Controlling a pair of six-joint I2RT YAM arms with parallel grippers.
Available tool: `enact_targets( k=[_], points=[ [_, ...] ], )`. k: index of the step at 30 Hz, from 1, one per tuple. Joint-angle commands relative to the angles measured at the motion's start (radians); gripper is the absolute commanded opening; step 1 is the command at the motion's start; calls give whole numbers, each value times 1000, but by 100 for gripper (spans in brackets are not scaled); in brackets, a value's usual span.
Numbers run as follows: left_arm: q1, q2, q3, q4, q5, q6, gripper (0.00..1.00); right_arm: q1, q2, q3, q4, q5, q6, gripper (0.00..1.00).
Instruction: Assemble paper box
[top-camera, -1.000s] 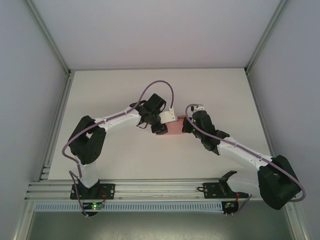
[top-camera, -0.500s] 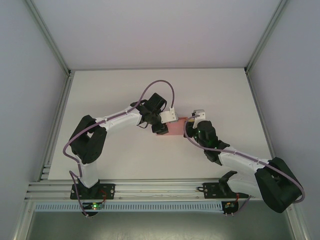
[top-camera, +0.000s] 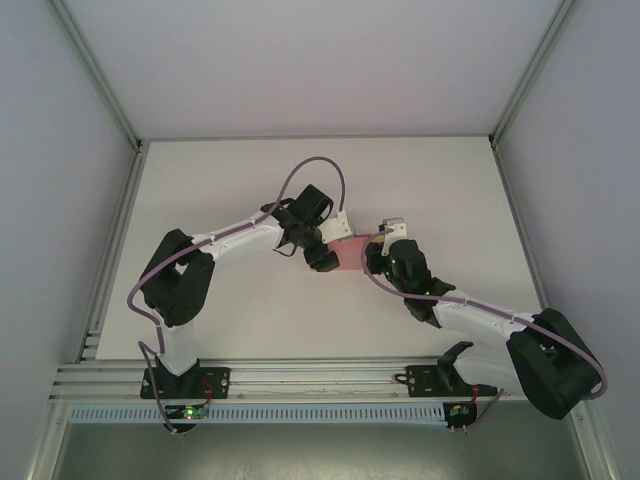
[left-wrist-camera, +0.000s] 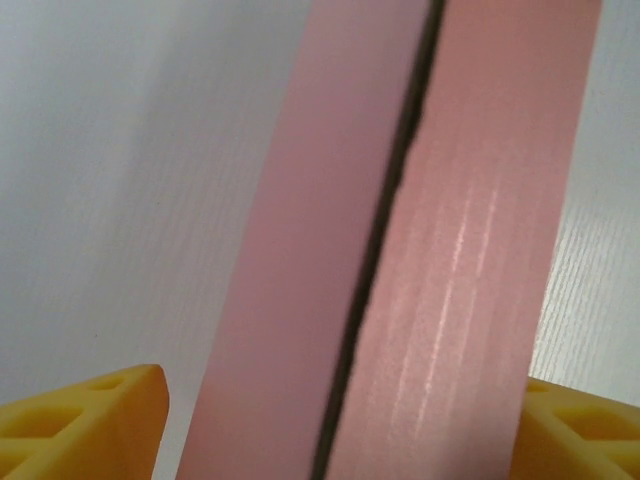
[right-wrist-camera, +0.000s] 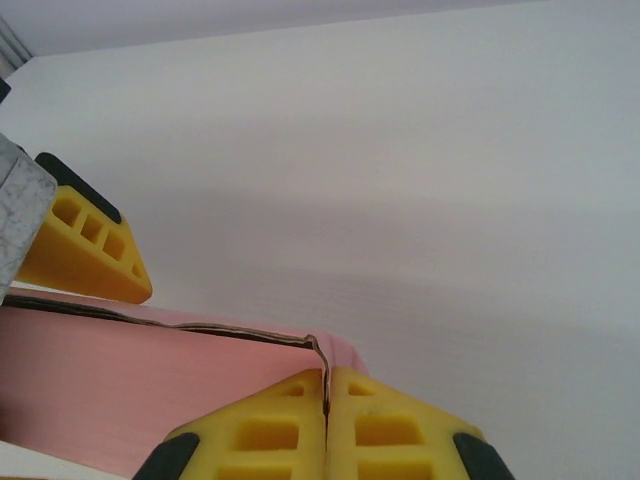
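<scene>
Pink box (top-camera: 352, 254) at mid table (top-camera: 230, 190), between the arms. Right gripper (right-wrist-camera: 326, 425) clenched on its thin edge, left gripper (left-wrist-camera: 338, 430) spread wide around it — one pinch alone holds it. A tug could crease the card or swing it askew.

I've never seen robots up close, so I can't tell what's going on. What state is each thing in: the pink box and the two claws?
paper box: folded, with a dark slit gaping between two panels.
left gripper: open, straddling the box, with a gap on one side.
right gripper: shut on a thin edge of the paper box.
</scene>
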Motion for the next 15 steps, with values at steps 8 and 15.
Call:
enact_targets(
  k=[8,15],
  points=[
    [7,-73,1,55,11,-102,100,34,8,41,-375,18,123,0],
    [6,-168,-29,68,-54,-191,100,35,20,80,-431,36,141,0]
  ],
)
